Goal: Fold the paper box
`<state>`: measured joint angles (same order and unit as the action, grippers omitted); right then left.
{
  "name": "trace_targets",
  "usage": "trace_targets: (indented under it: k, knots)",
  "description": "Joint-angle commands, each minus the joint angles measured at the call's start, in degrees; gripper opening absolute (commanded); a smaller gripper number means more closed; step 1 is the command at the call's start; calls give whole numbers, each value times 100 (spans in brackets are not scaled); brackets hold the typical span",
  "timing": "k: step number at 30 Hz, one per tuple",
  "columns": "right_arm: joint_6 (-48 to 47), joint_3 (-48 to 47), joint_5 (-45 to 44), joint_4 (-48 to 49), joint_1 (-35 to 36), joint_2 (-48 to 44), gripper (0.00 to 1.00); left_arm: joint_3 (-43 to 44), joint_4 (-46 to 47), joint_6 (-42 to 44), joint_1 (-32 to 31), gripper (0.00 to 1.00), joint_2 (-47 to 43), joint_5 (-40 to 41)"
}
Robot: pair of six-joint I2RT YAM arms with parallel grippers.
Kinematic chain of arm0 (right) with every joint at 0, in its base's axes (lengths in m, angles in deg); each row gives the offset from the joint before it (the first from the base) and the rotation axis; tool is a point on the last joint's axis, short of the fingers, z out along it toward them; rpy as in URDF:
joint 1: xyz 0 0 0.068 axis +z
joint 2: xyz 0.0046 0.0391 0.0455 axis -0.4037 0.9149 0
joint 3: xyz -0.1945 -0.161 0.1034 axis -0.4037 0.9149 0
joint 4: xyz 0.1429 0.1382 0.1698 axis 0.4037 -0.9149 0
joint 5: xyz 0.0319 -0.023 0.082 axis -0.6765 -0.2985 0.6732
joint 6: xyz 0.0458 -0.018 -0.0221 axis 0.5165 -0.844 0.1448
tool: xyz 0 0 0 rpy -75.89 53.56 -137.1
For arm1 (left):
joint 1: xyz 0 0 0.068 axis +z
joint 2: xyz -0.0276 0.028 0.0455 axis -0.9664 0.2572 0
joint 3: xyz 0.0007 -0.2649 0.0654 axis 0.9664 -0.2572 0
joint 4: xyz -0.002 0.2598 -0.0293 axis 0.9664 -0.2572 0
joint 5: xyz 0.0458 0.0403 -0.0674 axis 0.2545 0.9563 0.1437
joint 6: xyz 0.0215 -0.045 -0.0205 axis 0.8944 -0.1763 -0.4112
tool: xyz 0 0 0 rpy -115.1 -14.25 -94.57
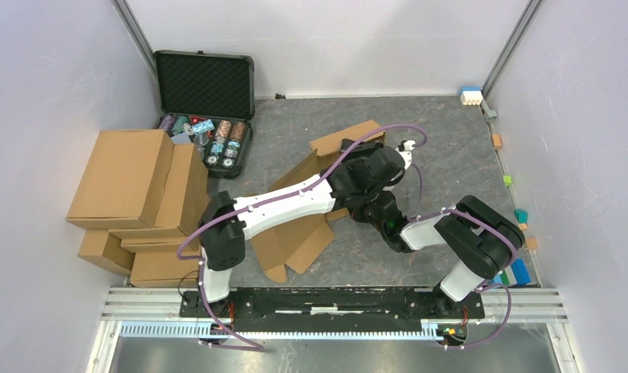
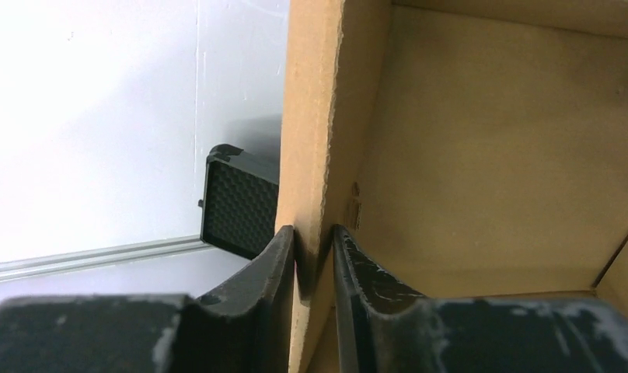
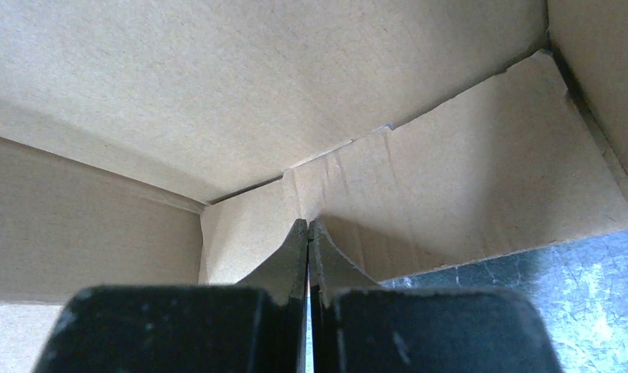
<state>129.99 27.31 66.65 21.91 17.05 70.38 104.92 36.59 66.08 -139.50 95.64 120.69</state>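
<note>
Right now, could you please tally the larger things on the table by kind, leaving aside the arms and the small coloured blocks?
paper box, a die-cut sheet partly folded: 1
black case, lid open: 1
ready-made cartons in the pile: at least 4, since the stack hides some edges
Total: at least 6

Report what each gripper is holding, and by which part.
The left gripper pinches the paper box by the edge of a side panel, one finger on each face. The right gripper holds nothing; its fingers are shut together.
</note>
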Motion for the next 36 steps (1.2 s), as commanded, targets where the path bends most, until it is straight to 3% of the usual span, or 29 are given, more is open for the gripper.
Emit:
trace_targets:
  k: [1,2,8,19,20,22,23,36]
  knots:
    - [-42,117,159,-439,26,42,0,4,-225,-163,-26,32,257,-463]
    - [-49,118,158,-441,23,42,0,3,-233,-170,-17,31,272,-457]
    - [-43,117,186,-430,27,37,0,5,25,-66,30,4,360,-157]
    - [-68,99,193,-447,14,13,0,-576,1253,634,8,2,207,273]
    - [-69,92,190,-447,18,5,0,-576,1232,606,13,11,220,269]
    - [-68,87,193,-456,16,-3,0,-519,1028,429,9,40,215,147]
    - [-73,89,191,-466,19,-12,0,-439,857,268,24,45,201,31]
    - [-95,90,196,-476,18,-52,0,407,-482,-704,364,75,326,-698]
